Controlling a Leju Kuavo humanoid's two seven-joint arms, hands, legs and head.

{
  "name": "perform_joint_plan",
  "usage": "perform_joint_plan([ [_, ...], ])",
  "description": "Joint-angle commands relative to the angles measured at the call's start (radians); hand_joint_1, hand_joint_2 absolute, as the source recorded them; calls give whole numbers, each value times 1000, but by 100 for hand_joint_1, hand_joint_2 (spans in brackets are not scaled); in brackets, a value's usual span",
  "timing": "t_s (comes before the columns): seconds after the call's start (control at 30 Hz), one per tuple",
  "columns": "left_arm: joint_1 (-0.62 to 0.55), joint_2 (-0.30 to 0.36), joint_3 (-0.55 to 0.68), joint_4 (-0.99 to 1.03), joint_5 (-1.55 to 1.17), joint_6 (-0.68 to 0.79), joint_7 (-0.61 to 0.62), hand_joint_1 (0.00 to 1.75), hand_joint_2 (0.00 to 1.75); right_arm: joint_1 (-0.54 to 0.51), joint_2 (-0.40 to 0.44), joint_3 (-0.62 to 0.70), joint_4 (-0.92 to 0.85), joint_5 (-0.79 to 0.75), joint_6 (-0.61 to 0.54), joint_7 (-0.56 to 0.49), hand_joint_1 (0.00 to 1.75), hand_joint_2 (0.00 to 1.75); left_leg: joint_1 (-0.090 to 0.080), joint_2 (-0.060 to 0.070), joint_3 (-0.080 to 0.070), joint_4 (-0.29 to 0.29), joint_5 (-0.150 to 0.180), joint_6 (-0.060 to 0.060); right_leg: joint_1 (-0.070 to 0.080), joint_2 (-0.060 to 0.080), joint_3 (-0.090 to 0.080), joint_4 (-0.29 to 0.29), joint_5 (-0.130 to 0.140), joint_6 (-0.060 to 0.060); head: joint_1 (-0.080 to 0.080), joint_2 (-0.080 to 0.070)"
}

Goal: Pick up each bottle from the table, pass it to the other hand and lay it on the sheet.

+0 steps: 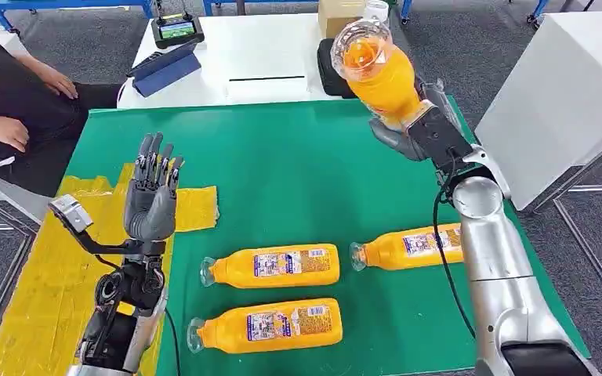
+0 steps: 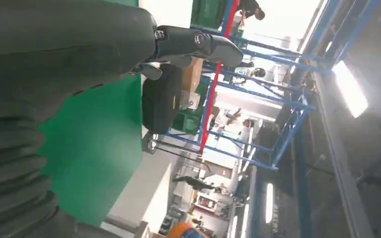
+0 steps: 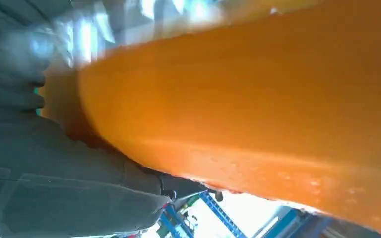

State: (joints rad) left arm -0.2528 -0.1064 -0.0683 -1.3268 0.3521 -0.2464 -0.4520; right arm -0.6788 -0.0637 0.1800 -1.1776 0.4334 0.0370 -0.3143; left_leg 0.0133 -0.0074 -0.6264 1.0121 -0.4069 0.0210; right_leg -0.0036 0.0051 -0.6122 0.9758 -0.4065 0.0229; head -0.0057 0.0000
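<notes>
My right hand (image 1: 411, 125) grips an orange juice bottle (image 1: 376, 70) and holds it up over the far right of the green table (image 1: 298, 172), its clear end facing me. Up close in the right wrist view, the same bottle (image 3: 258, 114) lies against my right hand (image 3: 54, 198). My left hand (image 1: 151, 192) is raised over the table's left part with fingers apart and nothing in it; the left wrist view shows its fingers (image 2: 198, 44) extended. Three more orange bottles lie on the table: one (image 1: 274, 266), one (image 1: 270, 323) and one (image 1: 411, 246). The yellow sheet (image 1: 47, 274) covers the left side.
A person (image 1: 8, 102) sits at the far left beside the table. Behind the green table stands a white table (image 1: 259, 55) with a tablet (image 1: 165, 70), a controller (image 1: 177, 30), a black bag (image 1: 331, 66) and a cardboard box (image 1: 337, 14). A white cabinet (image 1: 564, 94) stands at the right.
</notes>
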Motion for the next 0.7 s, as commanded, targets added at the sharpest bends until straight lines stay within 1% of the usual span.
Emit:
perform_joint_plan([
  [0.03, -48, 34, -33, 90, 1, 0, 2, 0, 175, -80, 6, 66, 120, -6, -1, 3, 175, 175, -1, 3, 3, 0, -1, 0, -1, 2, 2, 0, -1, 0, 0, 0],
  [0.23, -38, 39, -34, 99, -1, -9, -5, 0, 175, -53, 8, 70, 116, -4, -7, -6, 175, 175, -2, 2, 2, 0, -1, 0, -1, 1, 2, 0, -1, 0, 0, 0],
  [0.3, -36, 40, -31, 102, -1, -10, -12, 0, 175, -54, 14, 74, 122, -4, -6, -6, 175, 175, -2, 2, 1, -1, -1, 0, -1, 1, 0, -1, 0, 0, 0, 0],
  [0.33, -33, 37, -27, 100, -1, -8, -13, 0, 175, -58, 24, 78, 136, -6, -3, -4, 175, 175, -2, 2, 3, -1, -1, -1, -1, 1, 2, 0, -1, -1, 0, 0],
  [0.4, -30, 34, -26, 95, -1, -7, -13, 0, 175, -63, 34, 85, 152, -4, -3, -4, 175, 175, -2, 2, 1, -1, -1, 0, -1, 1, 0, 0, 0, 0, 0, 0],
  [0.53, -51, 27, -43, 118, -5, -15, -10, 0, 175, -78, 86, 103, 218, 27, -78, 23, 175, 175, -2, 4, 3, -1, -2, 0, -1, 3, 2, 0, -1, 0, 0, 0],
  [0.6, -72, 24, -56, 136, 8, -22, -9, 0, 175, -110, 132, 123, 304, 59, -132, 37, 175, 175, -2, 3, 1, 0, -1, 0, -1, 2, -1, 0, 0, 0, 0, 0],
  [0.63, -76, 21, -64, 134, 11, -22, -8, 0, 175, -122, 163, 135, 345, 73, -160, 44, 175, 175, -2, 4, 3, 0, -1, 0, -1, 3, 1, 1, 0, 0, 0, 0],
  [0.7, -77, 21, -70, 130, 14, -19, -6, 0, 175, -136, 179, 141, 380, 78, -181, 39, 175, 175, -2, 5, 1, 0, -1, 0, -1, 4, -1, 1, 0, 0, 0, 0],
])
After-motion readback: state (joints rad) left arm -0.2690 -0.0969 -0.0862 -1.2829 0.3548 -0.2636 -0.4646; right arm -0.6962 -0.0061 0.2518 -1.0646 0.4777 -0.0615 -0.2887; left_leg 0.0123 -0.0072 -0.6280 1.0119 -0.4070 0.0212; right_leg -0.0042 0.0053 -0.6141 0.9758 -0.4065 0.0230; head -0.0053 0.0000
